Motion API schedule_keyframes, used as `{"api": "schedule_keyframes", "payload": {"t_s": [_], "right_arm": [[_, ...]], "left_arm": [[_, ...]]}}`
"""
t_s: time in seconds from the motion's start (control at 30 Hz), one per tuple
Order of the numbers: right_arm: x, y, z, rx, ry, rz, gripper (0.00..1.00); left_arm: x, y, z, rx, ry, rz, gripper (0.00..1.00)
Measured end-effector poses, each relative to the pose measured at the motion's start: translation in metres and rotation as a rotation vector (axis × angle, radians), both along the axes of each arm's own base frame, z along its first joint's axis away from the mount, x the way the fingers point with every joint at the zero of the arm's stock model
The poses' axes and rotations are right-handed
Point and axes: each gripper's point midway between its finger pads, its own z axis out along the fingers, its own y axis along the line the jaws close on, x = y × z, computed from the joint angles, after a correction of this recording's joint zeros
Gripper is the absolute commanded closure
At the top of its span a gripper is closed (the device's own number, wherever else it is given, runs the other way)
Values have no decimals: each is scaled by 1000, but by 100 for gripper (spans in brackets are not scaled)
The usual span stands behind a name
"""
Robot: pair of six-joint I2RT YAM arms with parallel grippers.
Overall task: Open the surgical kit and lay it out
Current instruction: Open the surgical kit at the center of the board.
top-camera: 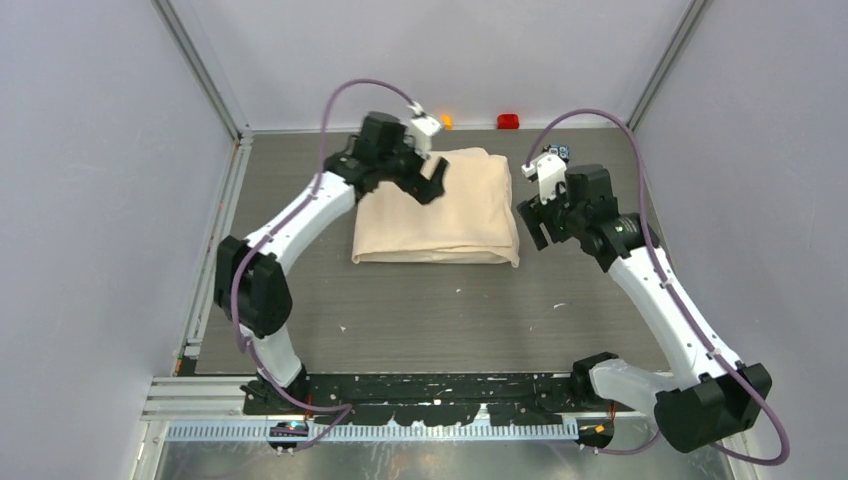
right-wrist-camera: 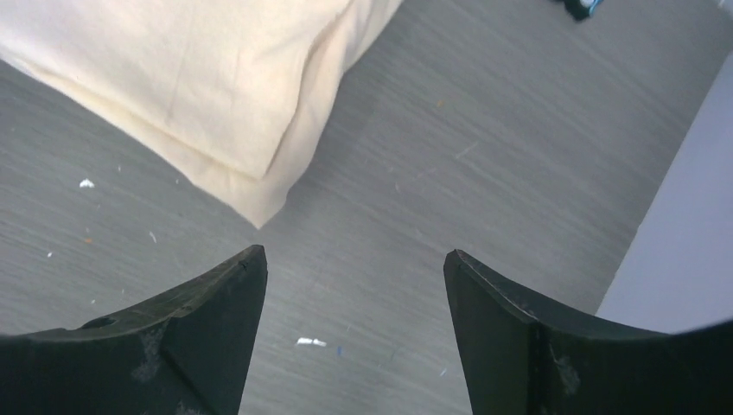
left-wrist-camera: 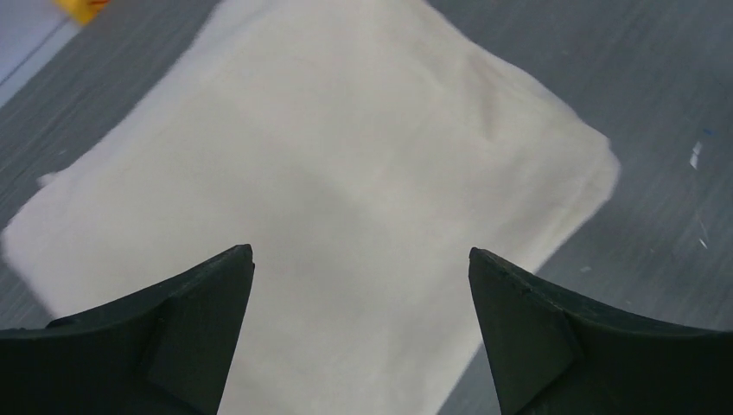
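Observation:
The surgical kit is a folded beige cloth bundle (top-camera: 445,210) lying closed in the middle of the table; it also shows in the left wrist view (left-wrist-camera: 328,164) and in the right wrist view (right-wrist-camera: 199,78). The tray, clamps, tweezers, handles and packets are hidden. My left gripper (top-camera: 432,180) is open and empty, hovering over the bundle's far left part; in its own view it (left-wrist-camera: 361,255) has only cloth between the fingers. My right gripper (top-camera: 533,222) is open and empty just right of the bundle's right edge; in its own view it (right-wrist-camera: 354,257) is over bare table.
An orange block (top-camera: 446,121) and a red block (top-camera: 508,121) sit at the back wall. A small black-and-blue gadget (top-camera: 556,152) lies behind the right gripper. Grey walls enclose the table on three sides. Small white specks (right-wrist-camera: 311,342) dot the tabletop.

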Motion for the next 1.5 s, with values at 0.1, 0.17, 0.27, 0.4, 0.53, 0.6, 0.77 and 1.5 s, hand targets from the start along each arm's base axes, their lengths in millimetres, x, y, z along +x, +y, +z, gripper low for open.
{"api": "schedule_keyframes", "payload": {"t_s": [0.1, 0.17, 0.27, 0.4, 0.53, 0.6, 0.77, 1.5], "right_arm": [[-11, -15, -7, 34, 26, -61, 21], [-16, -26, -9, 63, 36, -123, 21], [-16, -46, -10, 109, 44, -229, 23], [-17, -70, -18, 163, 66, -356, 24], [-21, -84, -29, 200, 98, -425, 25], [-23, -87, -34, 212, 110, -439, 25], [-25, -84, -38, 226, 125, -432, 25], [-26, -79, -42, 244, 141, -411, 27]], "left_arm": [[-43, -64, -15, 74, -32, -193, 9], [-64, -95, -28, 114, -40, -279, 15], [-90, -142, -50, 180, -40, -392, 18], [-104, -178, -75, 250, -24, -457, 21], [-108, -196, -92, 297, -17, -473, 26], [-109, -198, -98, 316, -10, -470, 28], [-103, -199, -112, 348, 3, -455, 35], [-103, -199, -125, 374, 43, -452, 78]]}}
